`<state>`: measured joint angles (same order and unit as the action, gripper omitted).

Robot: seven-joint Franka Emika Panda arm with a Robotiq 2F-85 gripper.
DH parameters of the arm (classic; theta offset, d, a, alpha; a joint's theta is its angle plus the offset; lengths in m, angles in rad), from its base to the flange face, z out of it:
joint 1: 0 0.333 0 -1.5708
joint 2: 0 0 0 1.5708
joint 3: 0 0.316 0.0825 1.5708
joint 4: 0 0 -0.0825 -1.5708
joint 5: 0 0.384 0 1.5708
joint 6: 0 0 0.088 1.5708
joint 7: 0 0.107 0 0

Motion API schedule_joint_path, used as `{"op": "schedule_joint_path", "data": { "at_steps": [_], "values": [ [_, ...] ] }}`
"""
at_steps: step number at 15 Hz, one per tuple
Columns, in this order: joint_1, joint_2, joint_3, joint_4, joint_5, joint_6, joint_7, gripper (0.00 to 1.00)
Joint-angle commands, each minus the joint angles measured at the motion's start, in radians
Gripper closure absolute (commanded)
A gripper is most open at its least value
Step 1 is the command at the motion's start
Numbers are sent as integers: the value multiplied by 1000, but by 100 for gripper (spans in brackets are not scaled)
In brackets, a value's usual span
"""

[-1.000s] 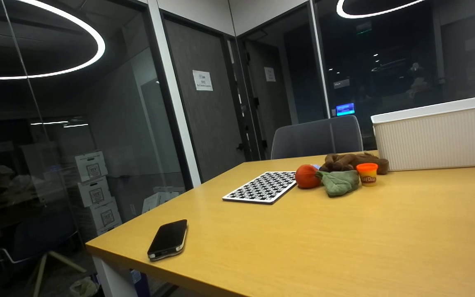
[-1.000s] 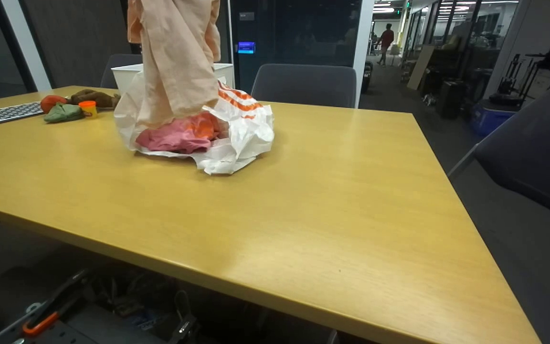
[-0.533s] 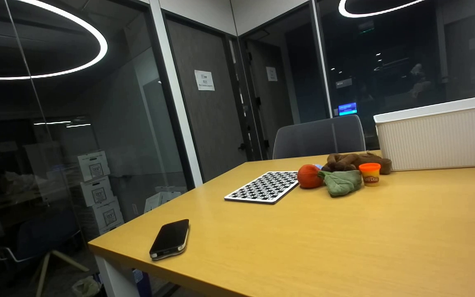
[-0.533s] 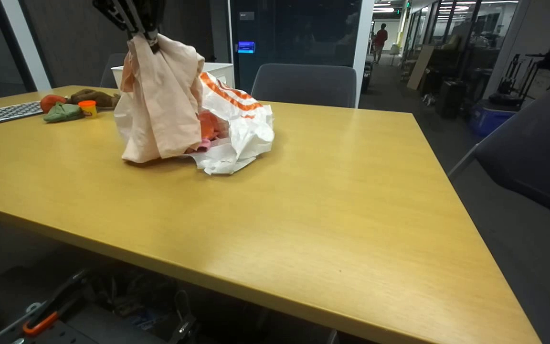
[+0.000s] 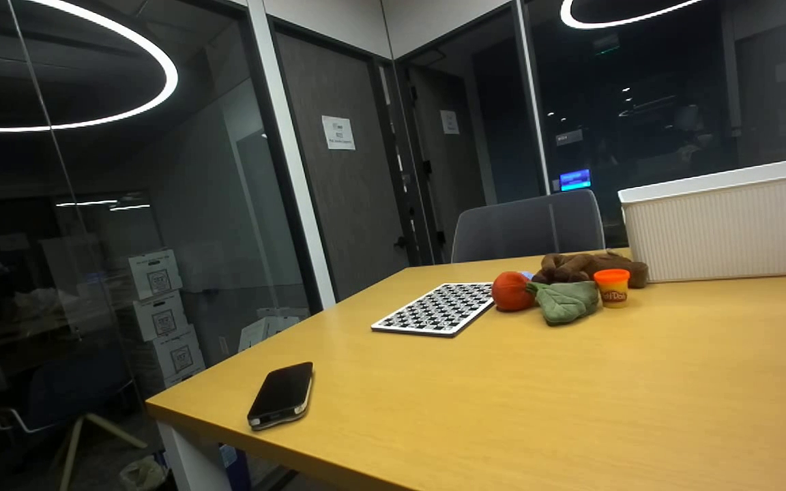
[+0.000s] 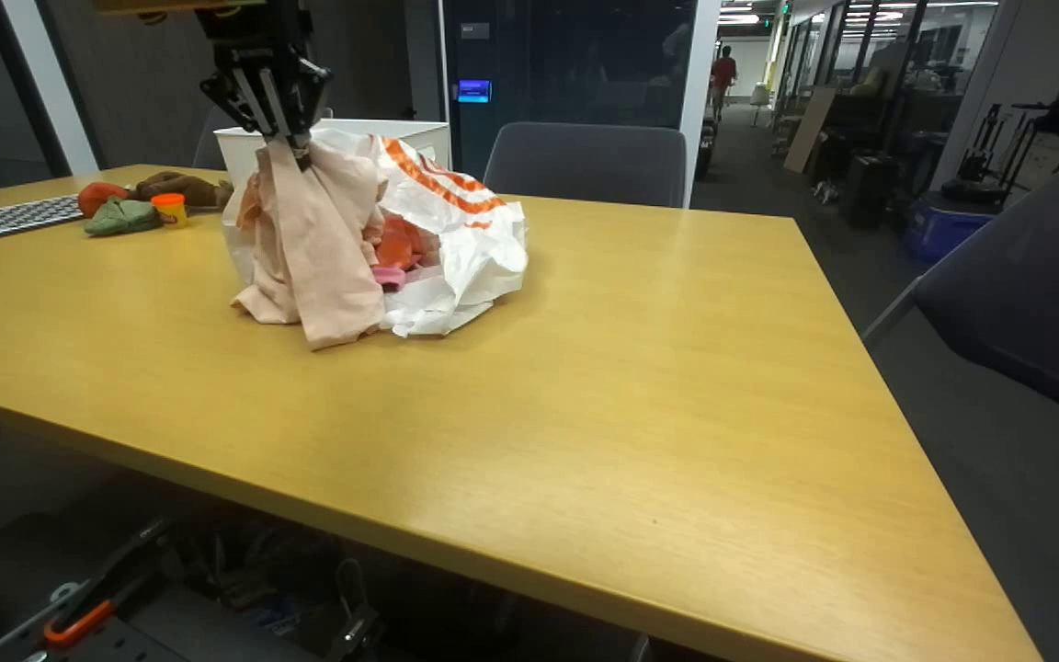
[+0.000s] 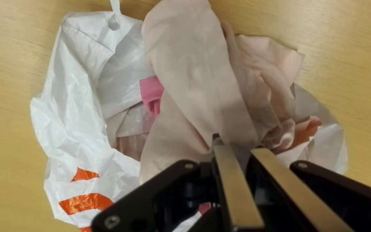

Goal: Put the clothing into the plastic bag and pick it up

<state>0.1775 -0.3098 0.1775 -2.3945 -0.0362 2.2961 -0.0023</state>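
Observation:
A peach piece of clothing [image 6: 327, 276] hangs from my gripper [image 6: 298, 158] in an exterior view. Its lower end rests on the table at the front of the bag's mouth. The white plastic bag [image 6: 483, 239] with orange stripes stands crumpled behind and beside it. Pink cloth [image 6: 389, 276] shows inside the bag. In the wrist view, the gripper [image 7: 237, 145] is shut on the peach clothing [image 7: 192, 58], its fingers slightly apart with fabric between them. The clothing lies over the bag [image 7: 72, 96] and past its edge; a pink bit [image 7: 151, 91] shows beside it.
A white bin [image 5: 727, 225] stands at the back of the table [image 5: 570, 409]. Near it are a Play-Doh tub [image 5: 611, 289], a green leaf-shaped cloth [image 5: 563, 302], a red-orange ball [image 5: 512, 292], a brown plush [image 5: 587, 268] and a checkered board [image 5: 437, 309]. A phone [image 5: 282, 395] lies near the edge.
My gripper has come down into view with the peach clothing still held. The clothing's lower end moved from above the pink cloth down onto the table in front of the bag, folding there.

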Motion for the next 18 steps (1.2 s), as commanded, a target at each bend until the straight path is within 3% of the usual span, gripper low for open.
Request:
{"op": "schedule_joint_path", "data": {
  "at_steps": [1, 12, 14, 18],
  "values": [
    [-8, 124, 12, 126, -39, -62, -8, 95],
    [-16, 491, -8, 509, 105, -372, -127, 94],
    [-20, 544, -9, 559, 113, -389, -123, 94],
    [-5, 622, -14, 610, 59, -254, -74, 93]
  ]
}}
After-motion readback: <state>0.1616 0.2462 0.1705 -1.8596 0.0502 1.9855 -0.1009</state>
